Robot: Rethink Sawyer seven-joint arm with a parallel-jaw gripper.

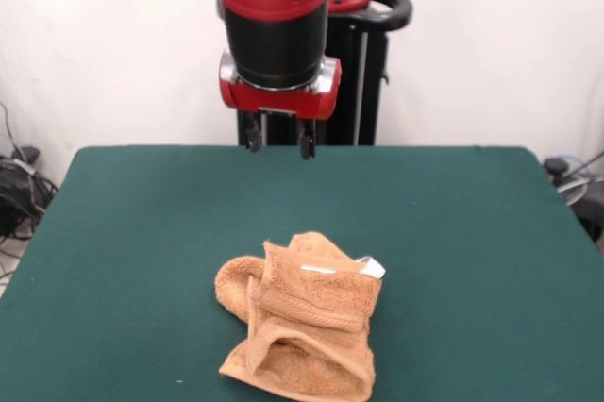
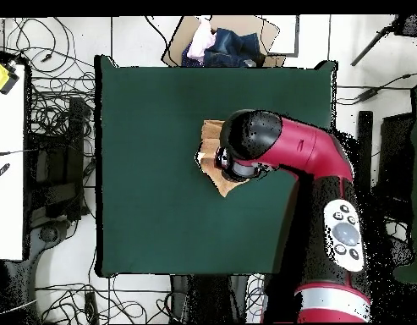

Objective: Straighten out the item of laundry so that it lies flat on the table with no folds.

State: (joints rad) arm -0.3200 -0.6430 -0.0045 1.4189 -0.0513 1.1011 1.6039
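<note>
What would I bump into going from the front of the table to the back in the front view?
Crumpled orange-tan terry-cloth towel → its small white tag → bare dark green felt tabletop → the red and black arm's end effector, hanging open above the far edge.

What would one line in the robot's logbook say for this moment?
towel: crumpled, folded, tag showing | gripper: open, raised above table, holding nothing | task: not done

Even, bright indoor light, soft shadows, no strong glare.

In the front view the surface (image 1: 132,232) is evenly lit; the towel (image 1: 307,326) casts only a thin, soft shadow at its edges, and its folds shade themselves. The arm (image 1: 276,15) shows a mild sheen. The overhead view is flatter, with the white floor (image 2: 42,42) around the surface very bright.
</note>
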